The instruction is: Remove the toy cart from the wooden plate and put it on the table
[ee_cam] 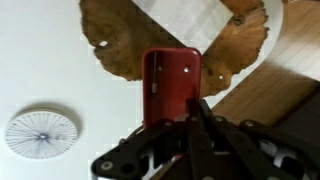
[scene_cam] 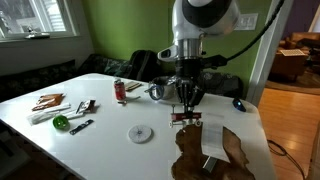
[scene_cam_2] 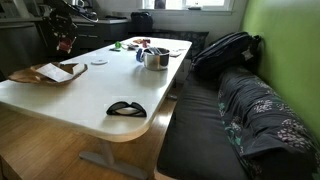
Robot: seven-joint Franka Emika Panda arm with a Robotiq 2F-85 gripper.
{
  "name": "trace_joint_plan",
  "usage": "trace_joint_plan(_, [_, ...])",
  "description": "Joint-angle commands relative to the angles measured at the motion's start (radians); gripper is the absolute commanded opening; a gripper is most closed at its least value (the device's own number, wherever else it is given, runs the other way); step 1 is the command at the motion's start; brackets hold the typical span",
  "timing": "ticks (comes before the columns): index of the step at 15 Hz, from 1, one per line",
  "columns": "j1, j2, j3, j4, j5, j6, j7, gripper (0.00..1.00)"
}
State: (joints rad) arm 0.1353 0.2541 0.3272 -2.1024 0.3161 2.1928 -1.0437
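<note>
The gripper is clamping its dark fingers on the toy cart, a glossy red block with rounded corners. It is holding the cart at the wavy rim of the rough brown wooden plate, which is lying at twelve o'clock in the wrist view. A pale flat sheet is resting on the plate. On the smooth white table, a spoked white disc is sitting at eight o'clock of the cart.

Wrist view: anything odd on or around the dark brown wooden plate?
Nothing spilled or damaged. The wavy dark brown wooden plate lies close to the edge of the white table; the gripper holds the red toy cart.
</note>
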Motion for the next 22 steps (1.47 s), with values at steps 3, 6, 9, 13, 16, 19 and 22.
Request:
trace_joint_plan(3, [0.004, -0.02, -0.028, -0.028, -0.006, 0.061, 0.015, 0.04])
trace_joint_plan(6, [0.041, 0.043, -0.057, -0.008, -0.149, 0.212, 0.092, 0.01])
trace_joint_plan(9, [0.078, 0.156, -0.105, 0.079, -0.37, 0.307, 0.216, 0.01])
trace_joint_plan(13, [0.144, 0.326, -0.12, 0.234, -0.539, 0.259, 0.339, 0.01])
trace_joint_plan(16, [0.203, 0.419, -0.13, 0.349, -0.651, 0.241, 0.369, 0.01])
trace_joint_plan(19, [0.269, 0.457, -0.16, 0.434, -0.772, 0.232, 0.405, 0.01])
trace_joint_plan(22, [0.299, 0.492, -0.166, 0.497, -0.83, 0.204, 0.414, 0.01])
